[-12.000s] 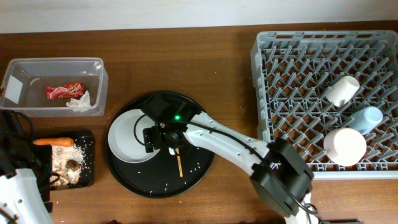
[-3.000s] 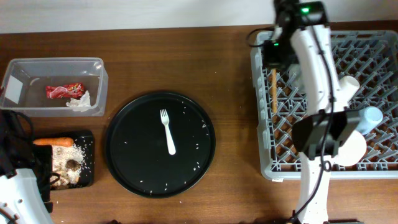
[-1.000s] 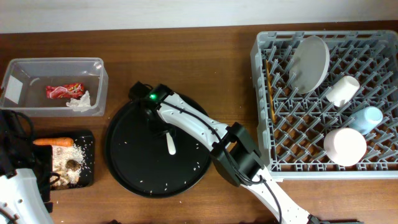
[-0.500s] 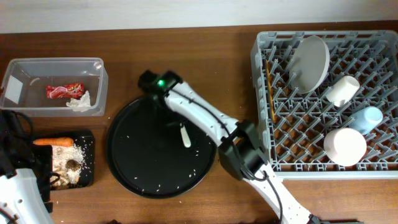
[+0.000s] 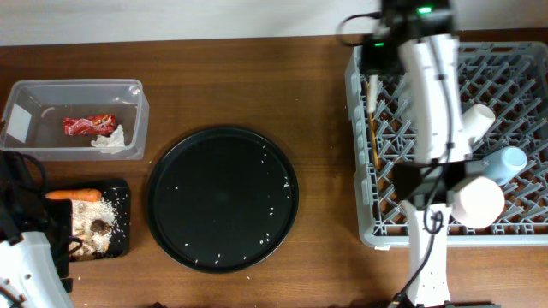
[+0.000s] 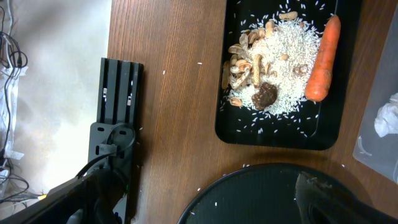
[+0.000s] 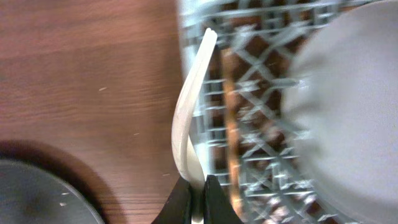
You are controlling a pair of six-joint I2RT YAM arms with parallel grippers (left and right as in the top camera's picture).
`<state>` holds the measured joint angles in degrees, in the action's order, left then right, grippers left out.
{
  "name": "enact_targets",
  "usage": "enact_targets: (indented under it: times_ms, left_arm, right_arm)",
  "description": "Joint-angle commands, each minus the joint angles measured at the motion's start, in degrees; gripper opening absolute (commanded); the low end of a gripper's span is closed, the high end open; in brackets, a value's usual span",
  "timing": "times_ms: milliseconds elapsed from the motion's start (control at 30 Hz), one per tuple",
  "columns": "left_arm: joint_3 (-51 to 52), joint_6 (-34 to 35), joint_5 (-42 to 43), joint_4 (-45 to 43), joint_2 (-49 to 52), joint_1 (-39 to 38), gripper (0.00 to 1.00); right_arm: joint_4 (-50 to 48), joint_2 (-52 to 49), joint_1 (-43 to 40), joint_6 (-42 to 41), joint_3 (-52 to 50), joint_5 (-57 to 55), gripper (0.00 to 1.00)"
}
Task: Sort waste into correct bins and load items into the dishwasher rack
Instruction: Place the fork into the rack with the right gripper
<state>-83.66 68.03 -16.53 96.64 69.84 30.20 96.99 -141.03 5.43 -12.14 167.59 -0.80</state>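
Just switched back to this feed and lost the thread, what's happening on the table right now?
The right gripper is shut on the white fork, holding it at the far left corner of the dishwasher rack, near the chopsticks lying there. The round black tray holds only stray rice grains. The red wrapper and tissue are in the clear tub; carrot and rice are in the shallow black tray. The left arm is parked, empty.

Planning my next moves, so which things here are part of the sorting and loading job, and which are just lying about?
Job: fork, held by right gripper; rack; chopsticks; plate; white cup; blue cup; bowl; tub with wrapper, tissue; small tray with rice, carrot, scraps, lump.

Lying about: round tray; black bracket; cables.
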Motion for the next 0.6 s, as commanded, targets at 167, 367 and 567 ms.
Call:
enact_targets:
  times_ms: [167, 367, 567]
  left_arm:
    - [0.2, 0.7, -0.2, 0.1, -0.7, 0.3, 0.99]
    - [0.2, 0.7, -0.2, 0.1, -0.7, 0.3, 0.99]
    - [0.2, 0.7, -0.2, 0.1, -0.7, 0.3, 0.99]
  right_arm:
    - [-7.1, 1.7, -8.1, 10.5, -10.6, 7.9, 0.04]
    - [-14.6, 1.7, -5.1, 10.5, -22.6, 7.9, 0.04]
    - [-16.7, 1.7, -3.6, 10.4, -24.2, 7.7, 0.49]
